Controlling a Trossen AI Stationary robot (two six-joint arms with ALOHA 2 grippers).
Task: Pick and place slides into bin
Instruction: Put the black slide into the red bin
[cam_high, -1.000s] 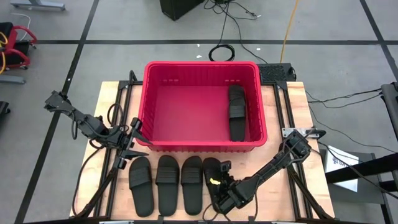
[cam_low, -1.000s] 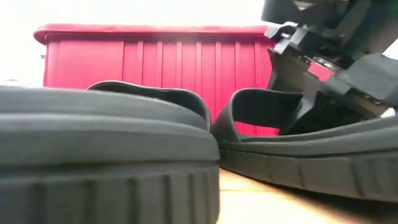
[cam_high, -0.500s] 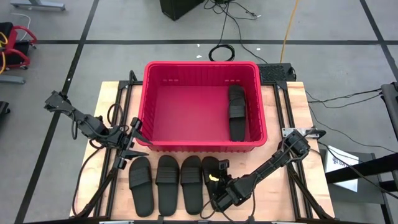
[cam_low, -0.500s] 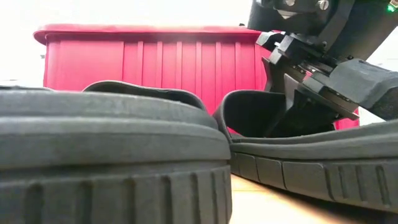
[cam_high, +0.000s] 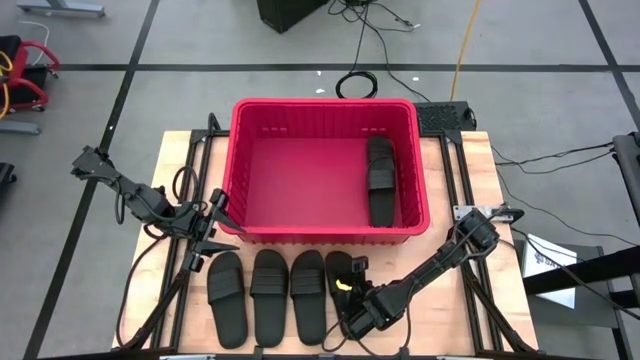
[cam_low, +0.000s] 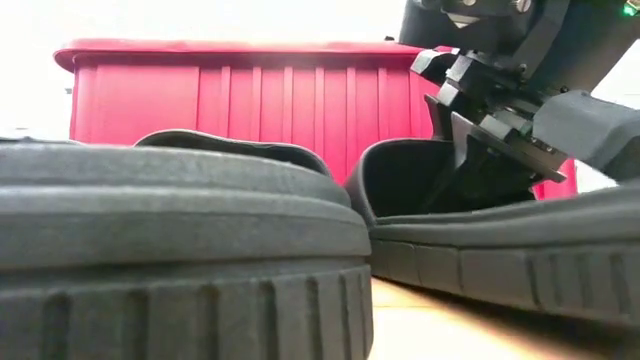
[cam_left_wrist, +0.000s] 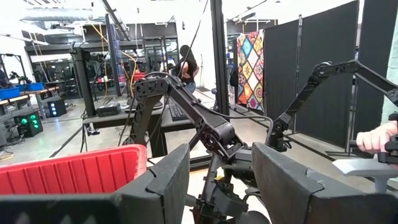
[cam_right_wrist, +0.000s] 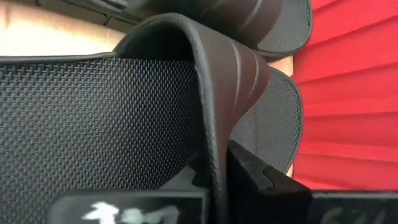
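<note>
From above: right hand (cam_high: 352, 287) pinched shut on the strap of the rightmost black rubber slide sandal (cam_high: 338, 272) in the row of four on the wooden desk (cam_high: 445, 300), long axes toward the large red slotted plastic bin (cam_high: 324, 232); left hand (cam_high: 222, 222) parked part open, empty, at the bin's left corner. Low view: gripped strap (cam_low: 400, 170) arched before the red wall. Right wrist: fingers (cam_right_wrist: 249, 171) clamping the ribbed strap (cam_right_wrist: 224, 68).

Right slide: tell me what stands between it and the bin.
Only the bin's own near wall. The right gripper is shut on the strap of the rightmost slide, which lies just in front of that wall. It would likely need lifting over the rim. One slide already lies inside at the right; the rest of the floor shows bare.
</note>
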